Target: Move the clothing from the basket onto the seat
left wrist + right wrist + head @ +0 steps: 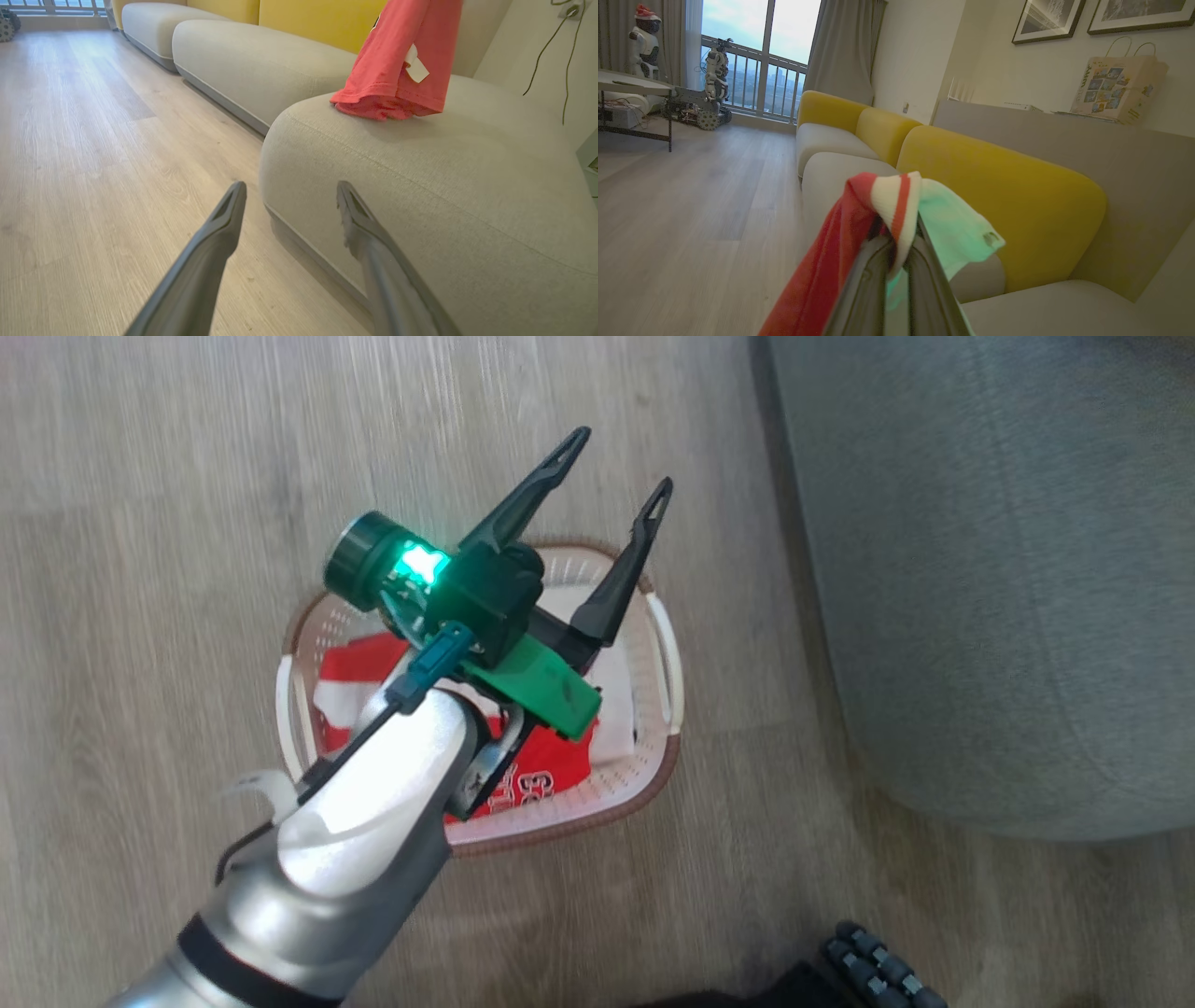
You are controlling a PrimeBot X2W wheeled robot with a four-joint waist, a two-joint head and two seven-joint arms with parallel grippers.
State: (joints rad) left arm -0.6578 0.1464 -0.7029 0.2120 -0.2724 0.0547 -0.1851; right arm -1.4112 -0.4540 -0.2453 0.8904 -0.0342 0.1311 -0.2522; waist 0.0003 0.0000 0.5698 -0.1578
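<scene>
The white basket point(579, 821) with a brown rim stands on the wooden floor, with red and white clothing point(359, 667) lying in it. My left gripper point(621, 462) hangs over the basket, open and holding nothing; in the left wrist view its fingers point(290, 189) point at the front edge of the grey seat point(444, 186). A red garment point(397, 70) hangs down from above with its lower edge resting on that seat. My right gripper point(901, 242) is shut on this red garment point(831, 261) at its white-striped trim. The seat point(980, 569) lies to the right of the basket.
More grey cushions point(243, 60) and yellow backrests point(994, 186) run along the sofa. Open wooden floor point(93, 140) spreads to the left. A table point(626, 84) and small robots stand by the window. A dark tracked part point(878, 971) sits at the lower edge.
</scene>
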